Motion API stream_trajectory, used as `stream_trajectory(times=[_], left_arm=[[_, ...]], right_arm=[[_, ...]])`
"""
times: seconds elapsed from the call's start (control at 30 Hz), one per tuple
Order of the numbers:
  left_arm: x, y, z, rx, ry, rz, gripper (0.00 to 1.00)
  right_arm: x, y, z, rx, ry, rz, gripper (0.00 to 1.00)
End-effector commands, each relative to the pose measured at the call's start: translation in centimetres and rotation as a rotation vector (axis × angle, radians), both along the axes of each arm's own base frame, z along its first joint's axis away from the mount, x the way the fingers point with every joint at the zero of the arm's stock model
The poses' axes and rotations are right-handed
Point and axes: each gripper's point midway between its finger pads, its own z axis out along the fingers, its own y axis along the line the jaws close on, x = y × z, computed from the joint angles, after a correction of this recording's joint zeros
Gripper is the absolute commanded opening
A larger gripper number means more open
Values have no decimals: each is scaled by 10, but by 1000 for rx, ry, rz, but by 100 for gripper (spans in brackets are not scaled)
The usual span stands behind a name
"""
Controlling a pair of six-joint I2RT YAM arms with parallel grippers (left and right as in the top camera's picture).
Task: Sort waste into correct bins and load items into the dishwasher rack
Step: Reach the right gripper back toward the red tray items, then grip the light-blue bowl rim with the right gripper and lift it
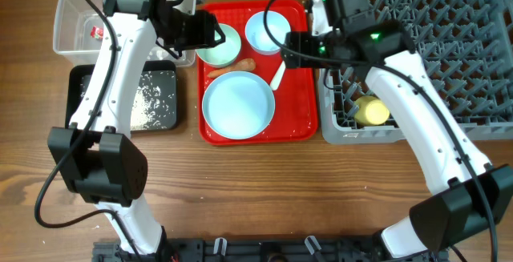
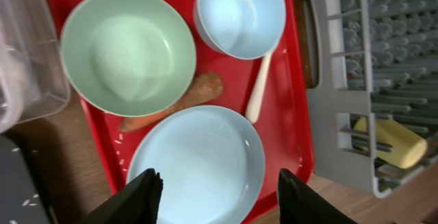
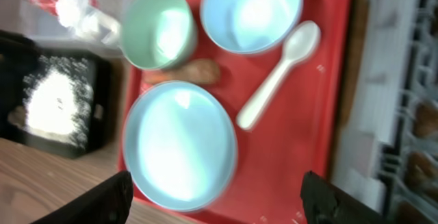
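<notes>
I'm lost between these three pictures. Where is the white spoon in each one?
Overhead: spoon near the centre, on the red tray's right side.
Left wrist: spoon just right of centre.
Right wrist: spoon right of centre, slanting.
Shared landmark: the carrot, just left of the spoon.

glossy red tray point(image 1: 298, 118), wood-grain table point(image 1: 256, 190)

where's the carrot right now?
Overhead view, middle of the red tray: the carrot lies between the green bowl and the large plate, just left of the white spoon.
</notes>
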Motion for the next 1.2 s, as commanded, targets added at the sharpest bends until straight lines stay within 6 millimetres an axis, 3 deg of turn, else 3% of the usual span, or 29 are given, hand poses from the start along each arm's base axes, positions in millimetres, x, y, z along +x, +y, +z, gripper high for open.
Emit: stream_trajectory(times=[0.0,0.17,0.47,0.6,0.73,0.9,0.97,1.07,1.17], left_arm=[[10,12,-9,81,-20,26,54],[11,5,-15,84,-24,10,54],[17,-27,-40,211,-56,-42,54],[27,-14,-55,301,-42,64,54],[38,13,-44,329,-57,232,54],[45,21,-18,306,-119,261,57],[46,21,-18,309,-123,263,57],[47,25,-15,326,-135,276,56],[48,34,1,355,-181,306,58]], right_arm=[[18,18,1,55,-29,-35,79],[37,26,-4,78,-70,-42,79],[38,26,-9,70,-61,-46,79],[42,27,-8,84,-69,-61,79],[64,32,-9,129,-109,-124,76],[95,22,-57,75,-88,-281,75],[103,21,-78,57,-77,-294,67],[109,17,-103,17,-60,-316,61],[113,7,-118,-38,-62,-352,60]])
